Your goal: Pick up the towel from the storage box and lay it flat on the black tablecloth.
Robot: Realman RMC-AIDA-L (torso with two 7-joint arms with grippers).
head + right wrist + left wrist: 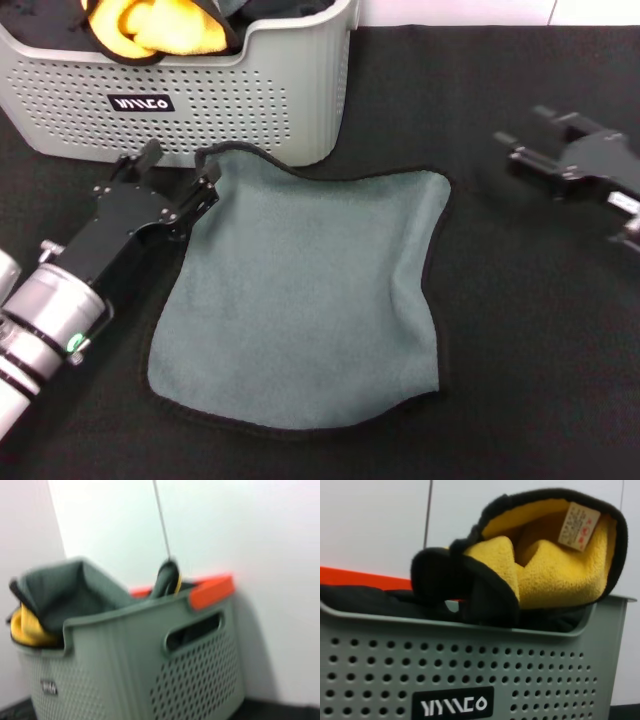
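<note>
Towel (305, 295) lies almost flat on your black tablecloth (530, 340), near the storage box (250, 100). Left claw (181, 187) sits open at its far left corner; right claw (528, 135) waits empty near the right edge.

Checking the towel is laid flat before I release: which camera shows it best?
The head view: the towel lies spread grey side up on the black tablecloth, left gripper at its corner. Both wrist views show only the storage box, not this towel.
</note>
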